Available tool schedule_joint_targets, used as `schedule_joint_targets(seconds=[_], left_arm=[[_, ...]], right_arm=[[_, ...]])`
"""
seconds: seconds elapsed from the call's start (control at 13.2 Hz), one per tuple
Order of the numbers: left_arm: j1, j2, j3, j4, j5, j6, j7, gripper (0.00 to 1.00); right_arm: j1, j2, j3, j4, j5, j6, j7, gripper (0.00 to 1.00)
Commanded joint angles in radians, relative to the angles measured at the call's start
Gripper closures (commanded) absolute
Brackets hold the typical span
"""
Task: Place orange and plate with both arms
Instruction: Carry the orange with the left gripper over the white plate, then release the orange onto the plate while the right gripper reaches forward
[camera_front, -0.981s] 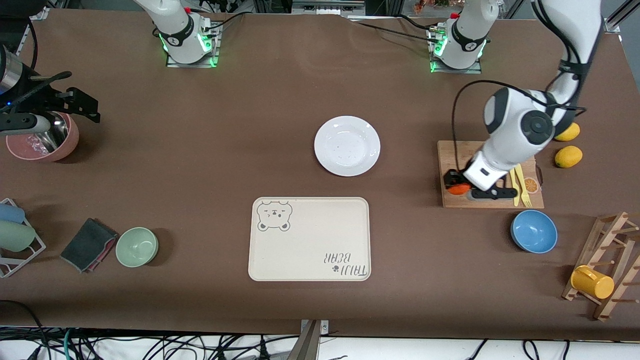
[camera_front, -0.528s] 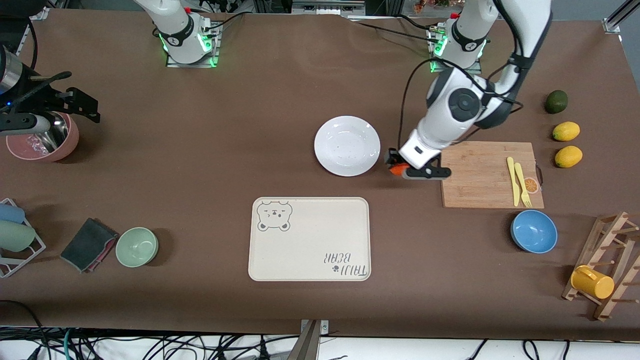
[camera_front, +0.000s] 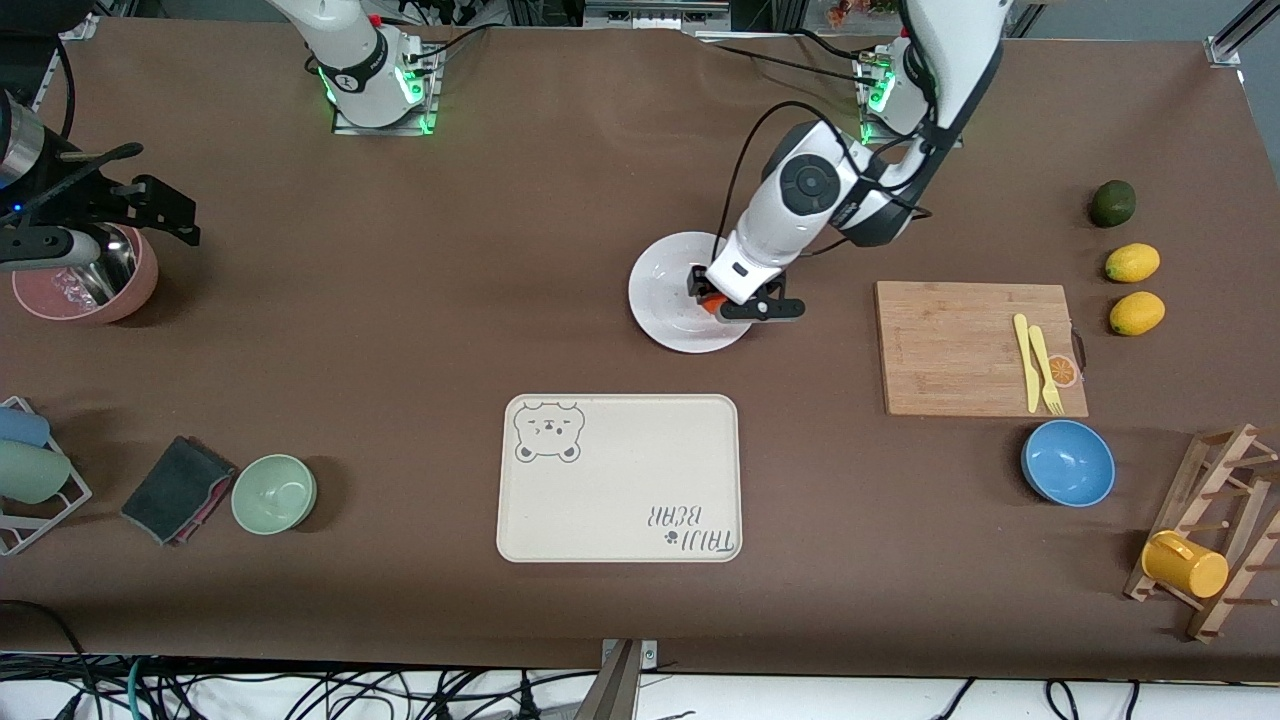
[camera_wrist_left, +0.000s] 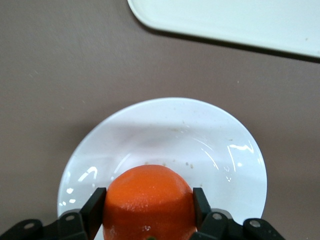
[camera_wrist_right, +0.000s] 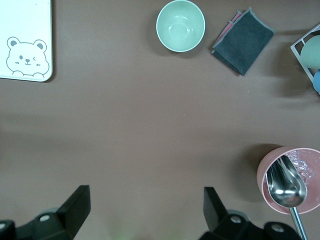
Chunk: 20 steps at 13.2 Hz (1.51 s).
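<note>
Left gripper (camera_front: 712, 300): fingers (camera_wrist_left: 94, 216) clamped on either side of the orange (camera_wrist_left: 149, 202); fruit carried in the air, directly over the plate (camera_wrist_left: 220, 145). From the wrist view the orange sits over the part of the plate toward the gripper, with bare white rim showing around it. No contact between fruit and plate can be confirmed.

Outward from this gripper: corner of the cream bear tray (camera_front: 619, 478) lies just past the plate, nearer the front camera, well apart from the fingers. Toward the left arm's end of the table: wooden cutting board (camera_front: 975, 347) with yellow knife and fork (camera_front: 1040, 365) on it; blue bowl (camera_front: 1067, 462) nearer the camera than the board; two lemons (camera_front: 1133, 288) and a dark green fruit (camera_front: 1112, 203) past the board. Nothing lies between the orange and the plate surface.

Right gripper (camera_wrist_right: 146, 207): waiting, fingers spread wide and empty, over bare brown cloth beside the pink bowl (camera_wrist_right: 292, 182) holding a metal spoon (camera_wrist_right: 286, 186). Green bowl (camera_wrist_right: 180, 25) and grey cloth (camera_wrist_right: 243, 41) lie farther out from it.
</note>
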Motion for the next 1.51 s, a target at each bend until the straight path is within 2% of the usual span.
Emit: schedule_joint_targets(seconds=[0.0,0.15,0.23,0.38,0.45,0.53,0.6,0.83,1.13,1.21,1.43], left_arm=[[-0.015,0.024,0.006,0.028,-0.009,0.000,-0.026,0.97],[-0.041,0.050,0.007,0.028,-0.012,0.026,-0.039,0.95],[-0.049,0.069,0.007,0.027,-0.010,0.057,-0.061,0.91],[-0.057,0.092,0.007,0.027,-0.010,0.081,-0.080,0.69],[-0.058,0.092,0.007,0.027,-0.012,0.081,-0.080,0.51],[-0.057,0.092,0.010,0.025,-0.012,0.081,-0.082,0.16],[-0.055,0.087,0.015,0.022,-0.010,0.081,-0.082,0.00],[-0.031,0.037,0.018,0.013,-0.009,0.056,-0.080,0.00],[0.127,-0.168,0.017,0.019,-0.004,-0.196,-0.060,0.00],[0.167,-0.214,0.017,0.019,-0.004,-0.234,-0.036,0.00],[0.288,-0.331,0.024,0.027,-0.004,-0.372,0.213,0.00]], right_arm=[[-0.004,0.004,0.001,0.017,0.015,-0.013,0.006,0.00],[-0.006,0.003,0.001,0.015,0.015,-0.015,0.003,0.00],[-0.004,0.004,0.001,0.017,0.015,-0.013,0.001,0.00],[-0.006,0.004,0.000,0.017,0.015,-0.013,0.001,0.00],[-0.006,0.004,0.000,0.017,0.015,-0.013,0.003,0.00],[-0.006,0.004,0.000,0.015,0.015,-0.015,0.004,0.00],[-0.006,0.004,0.000,0.017,0.015,-0.013,0.004,0.00],[-0.006,0.004,0.000,0.017,0.017,-0.015,-0.002,0.00],[0.016,0.045,0.016,0.017,0.021,-0.065,0.003,0.00],[0.034,0.070,0.019,0.017,0.049,-0.079,-0.003,0.00],[0.088,0.160,0.035,0.014,0.128,-0.084,0.007,0.00]])
